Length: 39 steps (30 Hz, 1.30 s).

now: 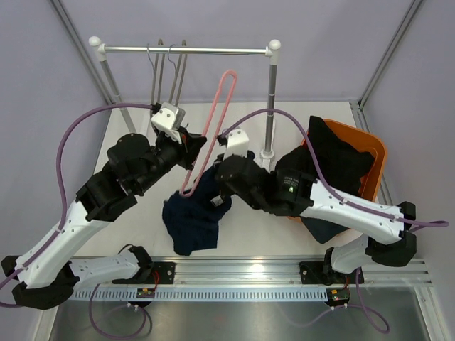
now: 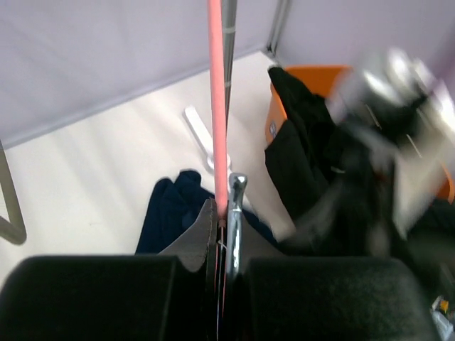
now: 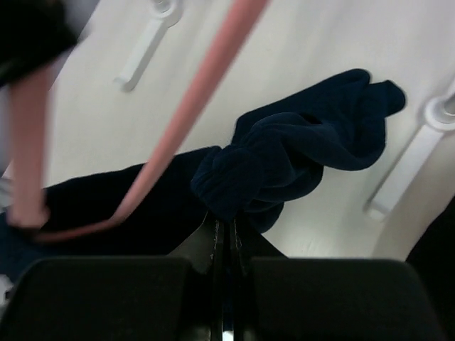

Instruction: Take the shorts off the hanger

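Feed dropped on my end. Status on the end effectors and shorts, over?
Left end effector shut on hanger. Right end effector shut on navy shorts, held above table. Hanger's low end overlaps the cloth; unhooked or not, cannot tell.

Left gripper, right gripper pinched (2 arms inward).

There were one pink plastic hanger, one orange plastic bin, one navy blue cloth shorts, one black cloth heap and two robot arms.
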### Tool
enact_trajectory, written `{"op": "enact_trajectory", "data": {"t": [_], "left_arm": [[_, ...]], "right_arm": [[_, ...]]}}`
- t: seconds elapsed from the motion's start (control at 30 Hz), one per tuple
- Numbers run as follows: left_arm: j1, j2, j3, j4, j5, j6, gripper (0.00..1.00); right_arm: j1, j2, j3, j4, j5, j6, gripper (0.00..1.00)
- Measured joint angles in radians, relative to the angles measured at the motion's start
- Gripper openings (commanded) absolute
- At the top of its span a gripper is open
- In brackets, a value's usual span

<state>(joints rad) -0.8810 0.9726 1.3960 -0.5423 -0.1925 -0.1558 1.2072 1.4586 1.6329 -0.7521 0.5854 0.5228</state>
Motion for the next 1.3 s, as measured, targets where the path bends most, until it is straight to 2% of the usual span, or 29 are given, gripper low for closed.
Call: {"op": "enact_trajectory", "data": {"t": [0.2,0.33,0.43,0.53,0.73,0.83,0.97,1.13,1.3], "left_arm": [[0.000,0.069,0.034,0.112,-0.085,-0.010,0.00],[0.000,0.173,0.199,0.107,-0.115,-0.001,0.00],[0.000,0.206,0.280,0.108,-0.124,0.004,0.00],[0.000,0.198,0.298,0.091,-0.132,0.007,0.00],[0.000,0.186,0.304,-0.003,-0.133,0.020,0.00],[0.000,0.185,0.304,-0.049,-0.129,0.022,0.00],[0.000,0.168,0.280,-0.079,-0.121,0.023,0.00],[0.000,0.119,0.219,-0.100,-0.110,0.023,0.00],[0.000,0.092,0.180,-0.100,-0.102,0.022,0.00]], "right_arm": [[0.178,-0.016,0.001,-0.031,0.041,0.001,0.00],[0.194,-0.016,0.030,-0.115,0.110,-0.003,0.00],[0.179,-0.017,0.119,-0.199,0.196,-0.028,0.00],[0.108,-0.021,0.252,-0.248,0.267,-0.074,0.00],[-0.182,-0.122,0.400,-0.225,0.405,-0.251,0.00],[-0.219,-0.220,0.391,0.008,0.544,-0.507,0.00],[-0.230,-0.359,0.312,0.516,0.663,-0.901,0.00],[-0.243,-0.438,0.351,0.872,0.718,-1.157,0.00],[-0.248,-0.441,0.371,1.083,0.740,-1.332,0.00]]}}
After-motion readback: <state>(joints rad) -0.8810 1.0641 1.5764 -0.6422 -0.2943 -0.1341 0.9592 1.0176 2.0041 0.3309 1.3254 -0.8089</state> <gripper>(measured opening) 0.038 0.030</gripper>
